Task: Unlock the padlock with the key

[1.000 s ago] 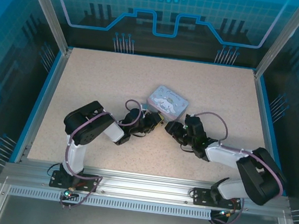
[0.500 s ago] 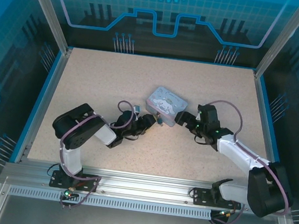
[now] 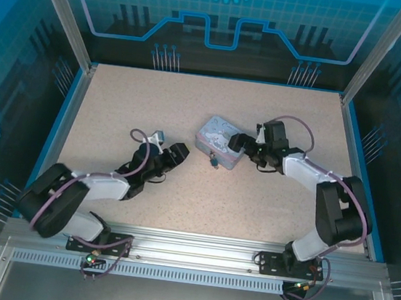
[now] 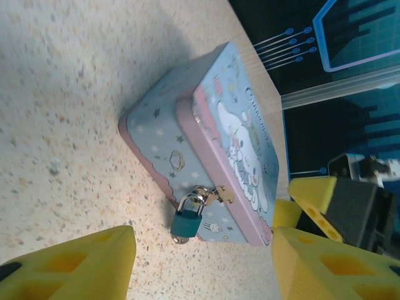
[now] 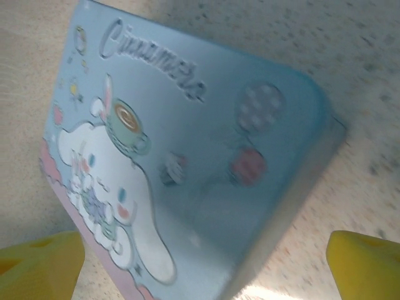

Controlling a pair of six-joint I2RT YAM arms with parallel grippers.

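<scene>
Worktop (image 3: 118, 103) was the speckled beige kind. The left arm (image 3: 101, 182) and right arm (image 3: 314, 180) were both stretched low across it toward the middle.

The biggest loose thing was the pale blue cartoon tin (image 3: 220, 136), lid up, roughly mid-worktop and a bit toward the right edge.

The right hand (image 3: 239, 142) was right up at the tin's right end, leaning over the lid. On its wrist cam the yellow fingers (image 5: 37, 265) were spread wide with the lid between them, gripping nothing. Couldn't tell if it actually touched the tin.

The left hand (image 3: 176, 153) lay near the tin's left end, not touching. It was also gaping wide and empty, aimed at the tin's near side.

The padlock (image 4: 185, 223), tiny and teal, hung by its shackle from the gold clasp (image 4: 215, 195) on that near wall, with its body down on the worktop.
</scene>
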